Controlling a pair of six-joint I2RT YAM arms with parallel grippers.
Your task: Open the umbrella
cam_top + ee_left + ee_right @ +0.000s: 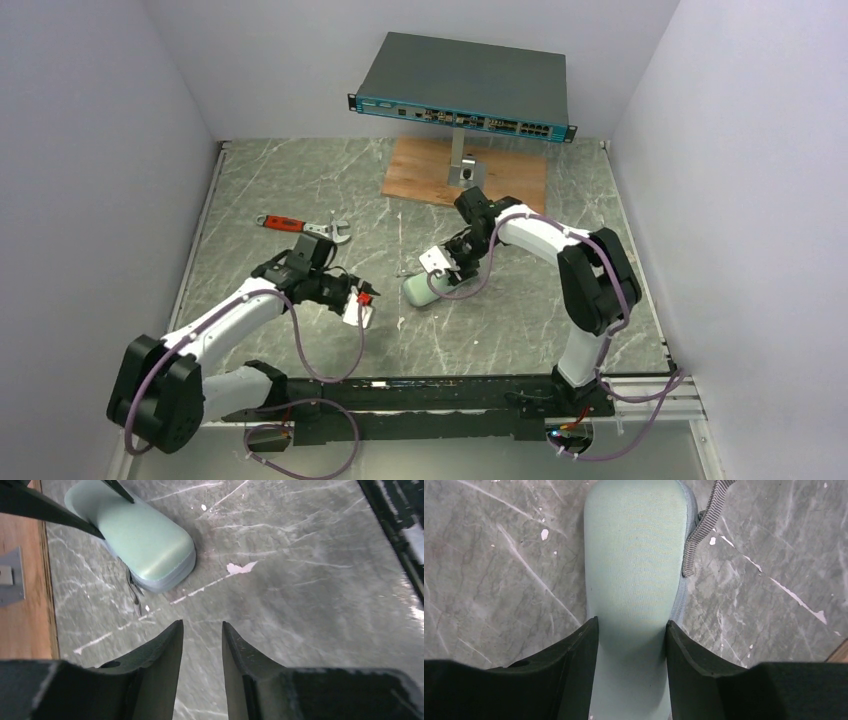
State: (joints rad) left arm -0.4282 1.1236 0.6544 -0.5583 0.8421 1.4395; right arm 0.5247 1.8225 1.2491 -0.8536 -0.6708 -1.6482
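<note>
At the middle of the bench (300,580), a mint-green case (636,555) is clamped across its sides by the right hand (631,625). The left hand (202,627) is held part-open and empty nearby. No umbrella is seen; it is judged to be inside. Next, the case must be unfastened, probably beside the striped strap (704,515).

White walls (100,150) 3 sides, grey marble tabletop (300,180), wood board (520,180) rear

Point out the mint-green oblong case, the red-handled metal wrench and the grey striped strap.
Mint-green oblong case (636,565): right wrist view, middle of its top.
Red-handled metal wrench (300,225): top external view, its shaft.
Grey striped strap (700,522): right wrist view, mid-length.
</note>
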